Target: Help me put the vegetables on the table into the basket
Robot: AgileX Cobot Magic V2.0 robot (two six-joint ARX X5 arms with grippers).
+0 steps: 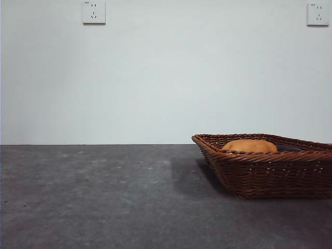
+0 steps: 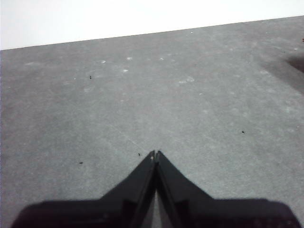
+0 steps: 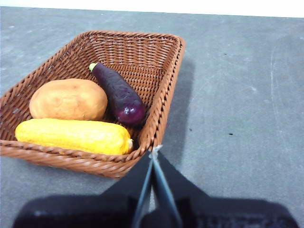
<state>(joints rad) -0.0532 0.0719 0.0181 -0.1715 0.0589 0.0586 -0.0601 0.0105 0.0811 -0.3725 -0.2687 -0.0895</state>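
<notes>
The wicker basket (image 3: 166,76) stands on the dark grey table (image 3: 237,95) and holds all three vegetables: a yellow corn cob (image 3: 71,135), a brown-orange potato (image 3: 69,99) and a dark purple glossy eggplant (image 3: 118,92). In the front view the basket (image 1: 270,174) is at the right, with the potato's top (image 1: 250,146) and a dark sliver of the eggplant (image 1: 288,148) above the rim; the corn is hidden. My right gripper (image 3: 154,151) is shut and empty, just outside the basket's near corner. My left gripper (image 2: 156,154) is shut and empty over bare table (image 2: 142,95).
A white wall with two power sockets (image 1: 94,12) (image 1: 318,14) stands behind the table's far edge. Neither arm shows in the front view. A dark shadow lies on the table at the edge of the left wrist view (image 2: 289,71).
</notes>
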